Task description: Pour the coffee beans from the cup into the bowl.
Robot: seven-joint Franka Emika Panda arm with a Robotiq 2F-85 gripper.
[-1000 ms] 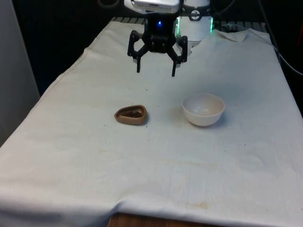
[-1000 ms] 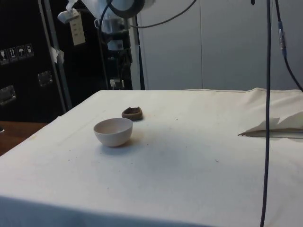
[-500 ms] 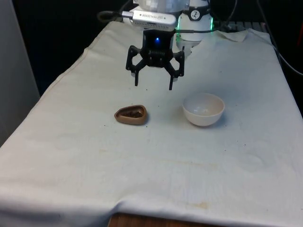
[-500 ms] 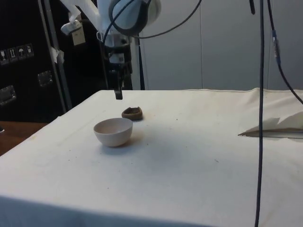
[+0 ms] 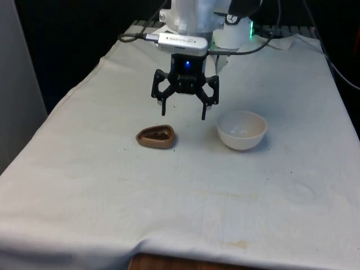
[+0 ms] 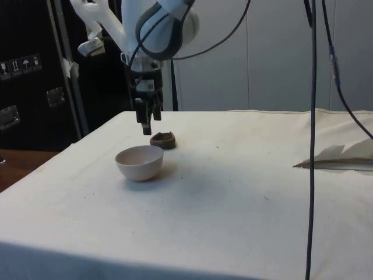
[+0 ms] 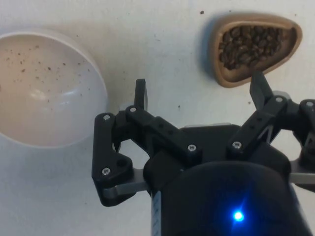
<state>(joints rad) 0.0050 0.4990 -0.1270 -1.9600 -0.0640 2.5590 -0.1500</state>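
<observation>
Hanging above the cloth-covered surface, your gripper has its fingers spread wide and nothing between them; it touches neither the cup nor the bowl. In the front view it sits over the bare gap between the two, a little behind them, with one fingertip toward the cup's side and the other toward the bowl's. The brown cup rests on the cloth at the front view's left of the white bowl, the two set apart and not touching. From the wrist you can see the cup has a rounded, teardrop-like outline and holds a pile of dark coffee beans, which fill most of its hollow. The bowl shows a pale inside with scattered dark specks and no beans. From the side, the gripper hangs above and behind the bowl, clear of its rim, with the cup just beyond on the cloth. A few small dark specks dot the cloth near both vessels.
</observation>
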